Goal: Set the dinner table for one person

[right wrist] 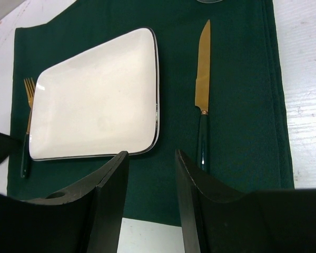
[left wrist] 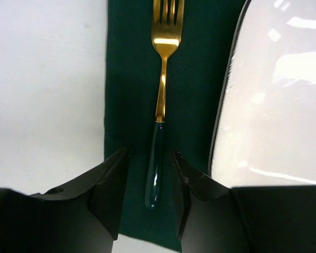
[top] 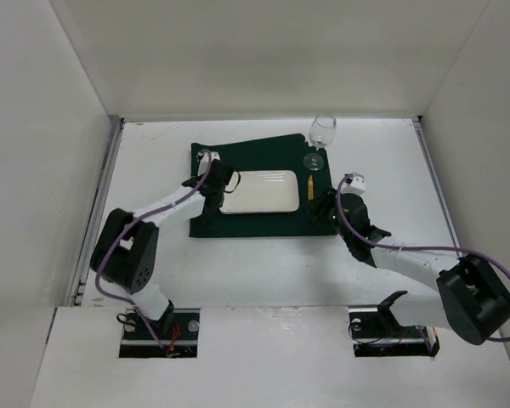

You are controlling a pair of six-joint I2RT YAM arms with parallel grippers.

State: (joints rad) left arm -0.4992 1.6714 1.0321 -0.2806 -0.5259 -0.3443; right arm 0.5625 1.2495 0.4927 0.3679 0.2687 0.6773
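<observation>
Top view. White worktop [top: 391, 170], walled left, right and far; long axis apparently left to right, near side masked by the arm mounts. Dark green placemat [top: 255, 153] in the far middle, long side parallel to the far wall. White rectangular plate [top: 259, 191] on it. Gold knife [top: 310, 187] just right of the plate, pointing away from the arms. Wine glass [top: 321, 136] upright at the mat's far right corner. Left tool [top: 214, 180] over the mat's left part, right tool [top: 323, 206] at its right edge; finger gaps too small to read here.

Left wrist. Left tool [left wrist: 149, 155] parted partway, straddling the dark handle of a gold fork [left wrist: 163, 79], not clamping it. Tines away from the camera, cut by the top edge. Plate [left wrist: 274, 105] to the right, bare worktop [left wrist: 42, 79] to the left.

Right wrist. Right tool [right wrist: 151, 155] spread apart, gripping nothing, above the placemat [right wrist: 237, 105]. Plate [right wrist: 95, 116] ahead-left, knife [right wrist: 203, 95] ahead-right, fork [right wrist: 27, 121] beyond the plate's left side. Worktop [right wrist: 305, 79] as a strip at the right.
</observation>
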